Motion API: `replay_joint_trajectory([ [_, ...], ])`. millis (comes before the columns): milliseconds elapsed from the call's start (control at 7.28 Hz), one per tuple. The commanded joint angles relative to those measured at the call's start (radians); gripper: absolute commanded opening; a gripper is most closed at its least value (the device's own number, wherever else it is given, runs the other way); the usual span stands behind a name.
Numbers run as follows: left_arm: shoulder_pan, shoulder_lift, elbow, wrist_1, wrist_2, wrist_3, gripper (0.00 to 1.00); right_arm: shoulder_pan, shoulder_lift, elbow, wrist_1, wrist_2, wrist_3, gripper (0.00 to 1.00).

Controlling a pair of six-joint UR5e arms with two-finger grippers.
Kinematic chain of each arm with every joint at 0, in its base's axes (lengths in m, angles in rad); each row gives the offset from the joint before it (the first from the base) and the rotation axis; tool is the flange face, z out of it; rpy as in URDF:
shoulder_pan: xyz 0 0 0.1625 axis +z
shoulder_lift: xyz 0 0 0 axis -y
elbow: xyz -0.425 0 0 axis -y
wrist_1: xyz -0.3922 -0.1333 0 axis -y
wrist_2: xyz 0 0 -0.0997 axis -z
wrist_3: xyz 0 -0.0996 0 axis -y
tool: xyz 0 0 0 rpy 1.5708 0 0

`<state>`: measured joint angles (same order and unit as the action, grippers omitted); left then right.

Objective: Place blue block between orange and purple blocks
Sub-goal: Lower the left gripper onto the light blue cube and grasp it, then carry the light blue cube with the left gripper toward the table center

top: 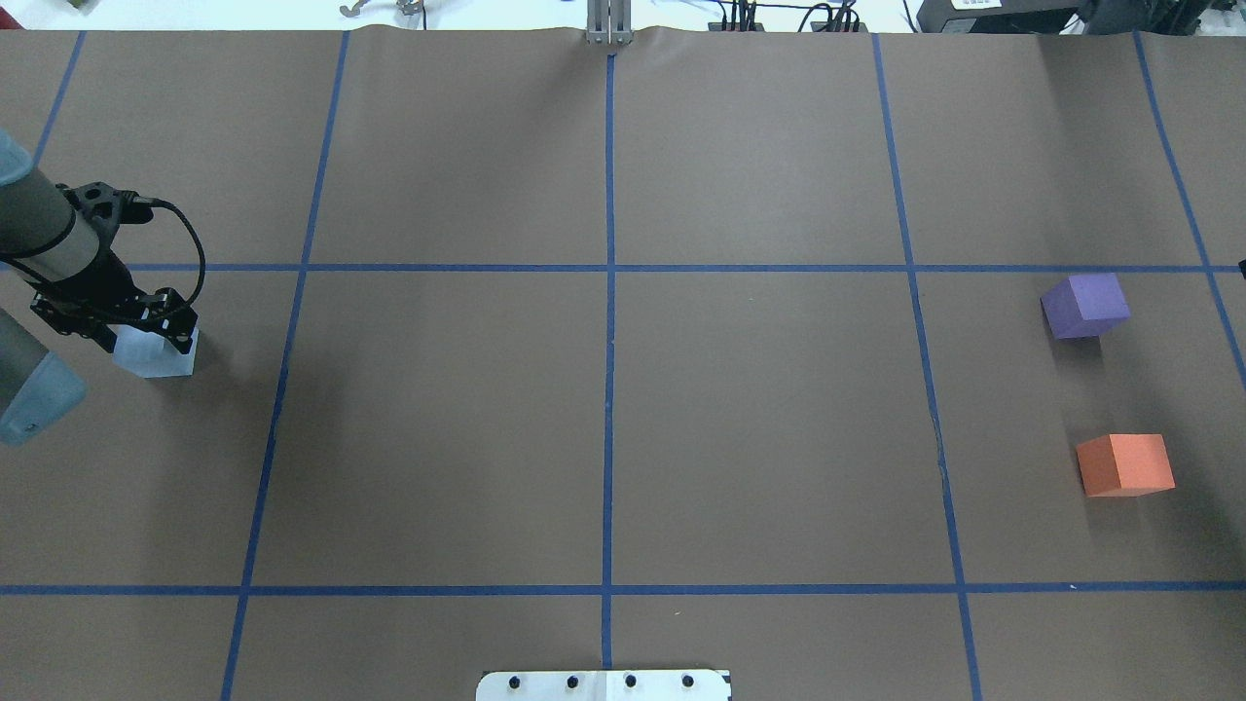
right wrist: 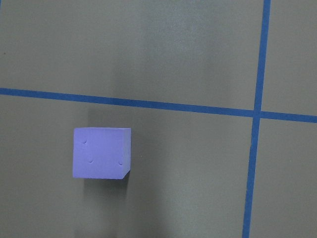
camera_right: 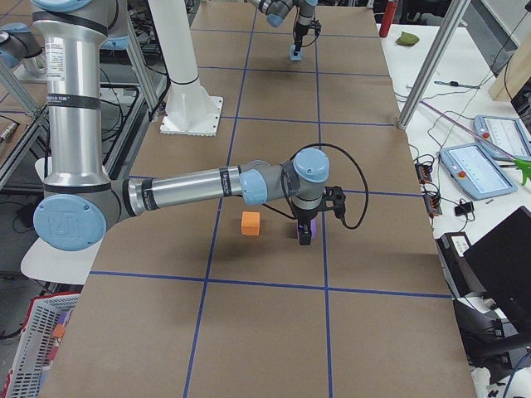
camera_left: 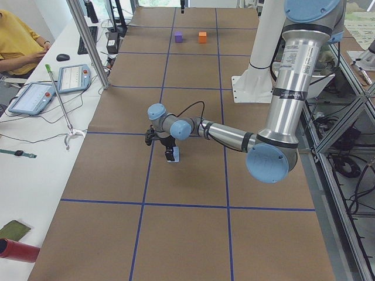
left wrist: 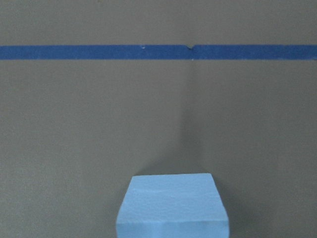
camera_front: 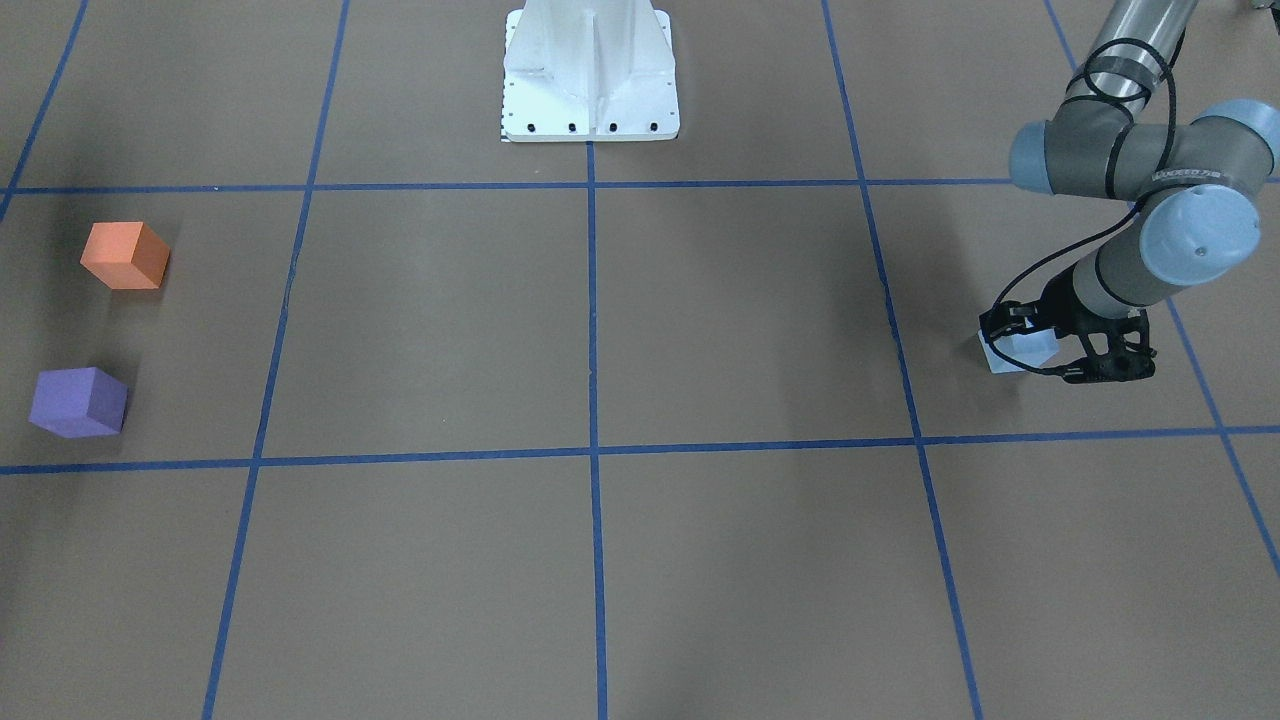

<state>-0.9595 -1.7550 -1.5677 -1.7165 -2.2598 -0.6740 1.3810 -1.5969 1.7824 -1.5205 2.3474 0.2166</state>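
Note:
The pale blue block [top: 156, 355] sits at the table's far left, between the fingers of my left gripper [top: 144, 333], which is only starting to close on it, low over the table. It also shows in the front view [camera_front: 1018, 352] with the gripper [camera_front: 1045, 348] around it, and at the bottom of the left wrist view [left wrist: 172, 206]. The purple block [top: 1085, 305] and the orange block [top: 1125, 464] stand apart at the far right with a gap between them. My right gripper [camera_right: 305, 222] hovers high over the purple block [right wrist: 101, 153]. I cannot tell if it is open.
Blue tape lines [top: 609, 292] split the brown table into a grid. The white robot base [camera_front: 590, 70] stands at the middle of the robot's edge. Operators' tablets and cables lie beyond the far edge [camera_right: 477, 170].

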Motion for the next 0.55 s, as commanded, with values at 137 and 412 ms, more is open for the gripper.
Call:
replay_joint_trajectory([
  [137, 0.002, -0.059, -0.038, 0.008, -0.012, -0.013, 0.00, -0.002, -0.001, 0.000, 0.000, 0.038, 0.004, 1.00],
  [412, 0.037, -0.188, -0.109, 0.017, -0.010, -0.238, 0.00, -0.002, -0.002, -0.005, 0.000, 0.059, 0.001, 1.00],
])
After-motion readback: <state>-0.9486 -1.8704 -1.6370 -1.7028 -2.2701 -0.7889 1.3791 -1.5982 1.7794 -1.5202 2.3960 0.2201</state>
